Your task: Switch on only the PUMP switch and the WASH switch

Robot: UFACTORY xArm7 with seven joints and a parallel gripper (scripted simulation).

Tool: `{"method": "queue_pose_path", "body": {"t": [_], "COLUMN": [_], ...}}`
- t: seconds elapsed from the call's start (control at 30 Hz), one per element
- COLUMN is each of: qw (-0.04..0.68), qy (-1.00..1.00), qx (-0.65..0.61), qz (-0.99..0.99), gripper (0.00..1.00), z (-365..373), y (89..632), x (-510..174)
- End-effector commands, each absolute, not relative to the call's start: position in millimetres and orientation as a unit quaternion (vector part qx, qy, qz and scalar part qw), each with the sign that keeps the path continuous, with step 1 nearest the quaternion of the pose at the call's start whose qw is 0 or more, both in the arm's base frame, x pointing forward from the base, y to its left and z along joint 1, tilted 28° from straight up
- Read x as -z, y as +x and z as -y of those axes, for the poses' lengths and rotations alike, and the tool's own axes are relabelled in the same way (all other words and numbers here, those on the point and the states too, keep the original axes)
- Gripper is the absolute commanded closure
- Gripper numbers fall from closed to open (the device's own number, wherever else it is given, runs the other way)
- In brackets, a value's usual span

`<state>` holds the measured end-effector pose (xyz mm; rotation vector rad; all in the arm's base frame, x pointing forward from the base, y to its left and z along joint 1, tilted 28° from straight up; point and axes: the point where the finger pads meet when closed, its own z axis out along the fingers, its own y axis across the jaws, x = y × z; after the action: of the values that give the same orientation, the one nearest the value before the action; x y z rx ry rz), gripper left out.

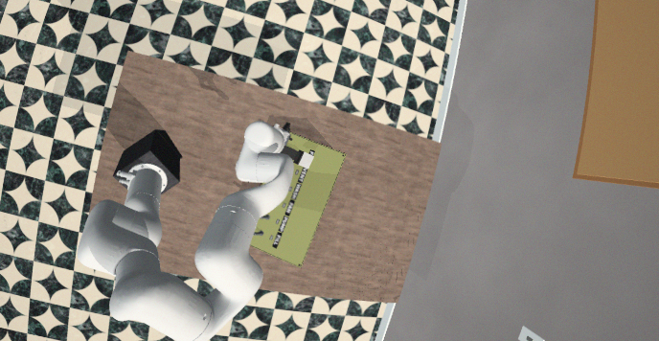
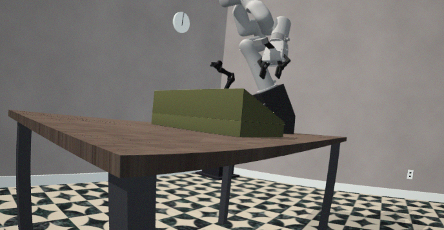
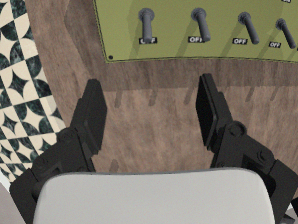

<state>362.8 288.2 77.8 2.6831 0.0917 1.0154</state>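
The olive-green console (image 1: 318,194) (image 2: 200,108) (image 3: 113,10) stands on the wooden table (image 1: 383,209) (image 2: 97,134). In the wrist view its near end shows four toggle levers in a row: FEED (image 3: 147,24), VENT (image 3: 201,24), WASH (image 3: 248,28) and FAN (image 3: 286,32), each with a small ON mark above and an OFF mark below. The PUMP switch is out of the wrist view, and the arm hides most switches in the top view. My gripper (image 3: 150,91) (image 2: 271,73) (image 1: 306,159) is open and empty. It hangs well above the table just in front of the console's FEED and VENT end.
The arm's black base block (image 1: 153,158) (image 2: 277,108) stands on the table behind the console. A small black jointed stand (image 2: 224,71) rises behind the console. The table edge and the checkered floor (image 3: 20,96) lie close on the left in the wrist view.
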Motion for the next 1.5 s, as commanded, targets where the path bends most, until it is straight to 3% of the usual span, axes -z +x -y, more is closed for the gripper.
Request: {"method": "queue_pose_path", "body": {"t": [0.0, 0.6, 0.93, 1.3, 1.33, 1.47], "qw": [0.133, 0.134, 0.135, 0.132, 0.132, 0.132], "qy": [0.926, 0.926, 0.927, 0.926, 0.926, 0.926], "qx": [-0.351, -0.351, -0.350, -0.351, -0.351, -0.351], "qz": [-0.032, -0.032, -0.029, -0.033, -0.033, -0.033], "gripper": [0.24, 0.24, 0.24, 0.24, 0.00, 0.00], "z": [-290, -290, -315, -319, -319, -319], "y": [363, 363, 452, 497, 497, 499], "x": [-79, -79, -150, -193, -193, -191]}}
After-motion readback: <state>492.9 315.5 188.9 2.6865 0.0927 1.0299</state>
